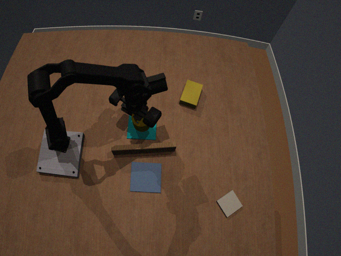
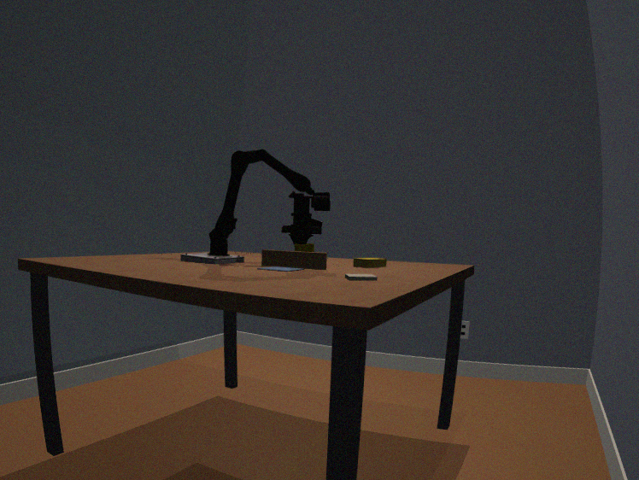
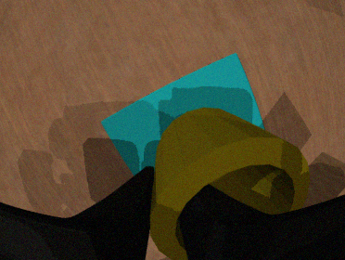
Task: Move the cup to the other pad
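Note:
The yellow cup (image 1: 141, 127) (image 2: 305, 248) (image 3: 195, 153) is upright at the teal pad (image 1: 132, 135) (image 3: 209, 76), over its middle in the top view. I cannot tell whether its base touches the pad. My gripper (image 1: 138, 116) (image 2: 301, 242) (image 3: 164, 175) points down and is shut on the cup's wall, with one finger inside the rim and one outside. The blue pad (image 1: 146, 177) (image 2: 278, 268) bears nothing. I cannot make out marbles in the cup; the finger and shadow hide much of its inside.
A low wooden barrier (image 1: 143, 149) (image 2: 294, 259) stands between the two pads and hides the teal pad in the exterior view. A yellow block (image 1: 191, 93) (image 2: 369, 261) lies beyond the teal pad to the right. A pale flat tile (image 1: 229, 203) (image 2: 360, 277) lies right of the blue pad.

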### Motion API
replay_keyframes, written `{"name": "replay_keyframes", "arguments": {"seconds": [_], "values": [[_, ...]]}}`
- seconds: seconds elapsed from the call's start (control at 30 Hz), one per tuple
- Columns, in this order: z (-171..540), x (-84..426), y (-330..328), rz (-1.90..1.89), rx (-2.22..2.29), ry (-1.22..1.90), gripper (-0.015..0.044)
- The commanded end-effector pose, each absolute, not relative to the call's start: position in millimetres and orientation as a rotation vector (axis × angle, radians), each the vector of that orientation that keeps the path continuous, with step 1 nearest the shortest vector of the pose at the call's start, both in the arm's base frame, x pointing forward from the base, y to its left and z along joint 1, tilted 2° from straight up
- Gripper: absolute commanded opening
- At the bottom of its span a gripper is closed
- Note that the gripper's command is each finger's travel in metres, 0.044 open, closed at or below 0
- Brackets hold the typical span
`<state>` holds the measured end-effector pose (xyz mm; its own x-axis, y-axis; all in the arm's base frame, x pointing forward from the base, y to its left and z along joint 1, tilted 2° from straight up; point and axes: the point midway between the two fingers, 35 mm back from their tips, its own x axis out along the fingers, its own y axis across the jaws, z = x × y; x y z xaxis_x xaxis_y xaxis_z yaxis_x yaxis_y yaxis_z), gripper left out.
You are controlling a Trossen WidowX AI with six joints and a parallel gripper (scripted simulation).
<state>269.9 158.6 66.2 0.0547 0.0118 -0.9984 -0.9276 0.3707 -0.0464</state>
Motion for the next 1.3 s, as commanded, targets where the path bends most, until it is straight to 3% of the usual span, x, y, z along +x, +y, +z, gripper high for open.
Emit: {"name": "replay_keyframes", "arguments": {"seconds": [0.0, 0.13, 1.27], "values": [[66.6, 270.0, 158.6, 0.901, -0.935, 1.311, 0.0053], [66.6, 270.0, 158.6, 0.901, -0.935, 1.311, 0.0146], [98.7, 269.7, 159.6, 0.897, -0.935, 1.316, 0.0146]]}}
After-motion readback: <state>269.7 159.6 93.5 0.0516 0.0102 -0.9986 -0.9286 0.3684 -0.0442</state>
